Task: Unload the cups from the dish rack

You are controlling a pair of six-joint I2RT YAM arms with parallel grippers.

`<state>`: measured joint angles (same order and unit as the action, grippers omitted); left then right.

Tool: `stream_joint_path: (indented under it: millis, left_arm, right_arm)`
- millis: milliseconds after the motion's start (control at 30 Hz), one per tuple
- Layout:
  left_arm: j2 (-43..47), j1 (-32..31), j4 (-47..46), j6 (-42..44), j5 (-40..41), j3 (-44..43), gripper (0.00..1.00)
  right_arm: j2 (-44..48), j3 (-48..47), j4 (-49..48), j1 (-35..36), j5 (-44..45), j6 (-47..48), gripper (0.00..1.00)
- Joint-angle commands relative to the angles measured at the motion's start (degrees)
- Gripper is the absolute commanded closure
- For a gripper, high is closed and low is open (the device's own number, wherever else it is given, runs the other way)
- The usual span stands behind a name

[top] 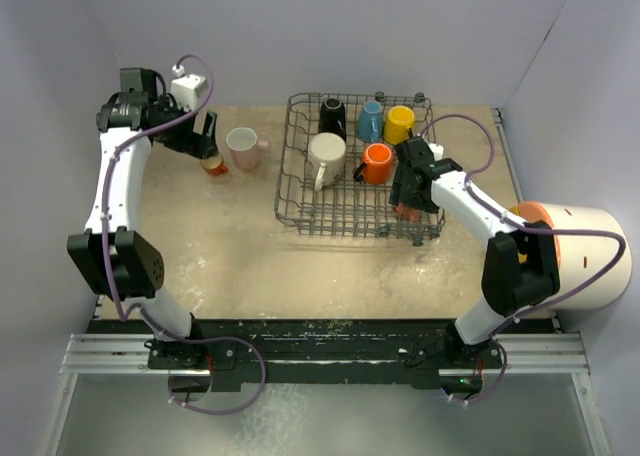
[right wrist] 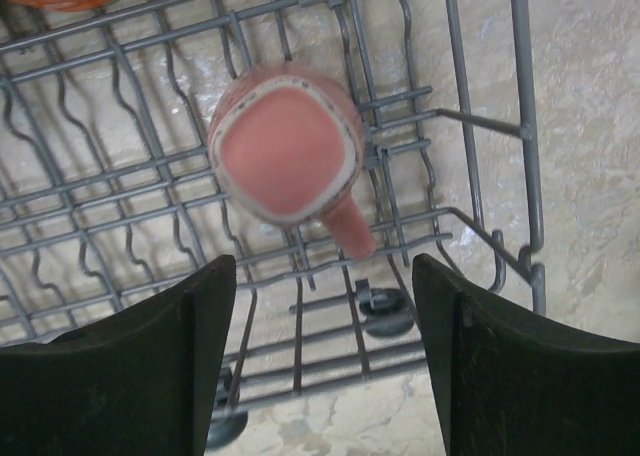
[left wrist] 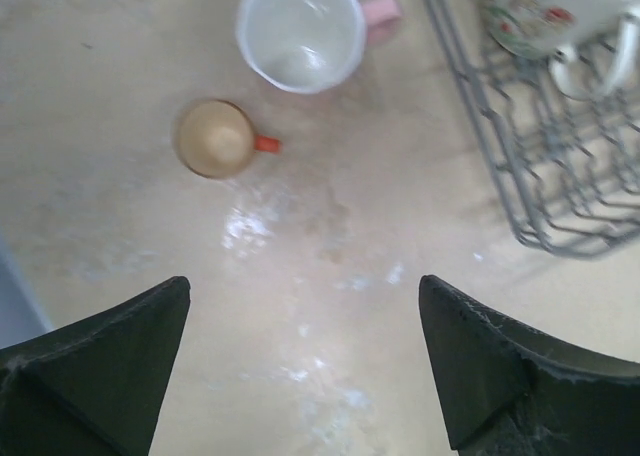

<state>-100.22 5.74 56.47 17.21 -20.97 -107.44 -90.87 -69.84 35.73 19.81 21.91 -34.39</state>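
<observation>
Down at the near right corner of the dish rack (top: 281, 176), the right gripper (right wrist: 322, 264) hangs spread wide over an upside-down pink cup (right wrist: 288, 154) to grab it, while the left gripper (left wrist: 305, 286), spread and empty, hangs near the orange cup (left wrist: 213, 138) and the pale cup (left wrist: 300, 31) standing out on the table (left wrist: 330, 236).

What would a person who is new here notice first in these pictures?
The grey wire dish rack, mid-table, holds a black, a blue, a yellow, an orange and a white cup in its far half. The right gripper hangs open above a pink cup in the rack's near right corner. A big white cylinder stands at the right edge.
</observation>
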Motion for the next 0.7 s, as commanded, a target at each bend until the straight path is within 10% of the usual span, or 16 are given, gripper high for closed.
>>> stream_joint_path:
  millis: [0,300,667]
  left_arm:
    - [7.4,0.3,2.2,3.7,-9.5,10.1,0.01]
    - [17.1,0.9,0.7,5.0,-8.2,16.9,0.01]
    - [17.5,0.9,2.3,3.0,-10.0,17.0,0.01]
  right_arm:
    - [-2.4,-2.3,-3.7,-2.1,-2.4,4.2,0.27]
    - [-6.4,1.3,-9.9,-2.7,-7.6,7.1,0.31]
    - [-5.0,7.0,-15.2,-2.2,-8.4,5.8,0.58]
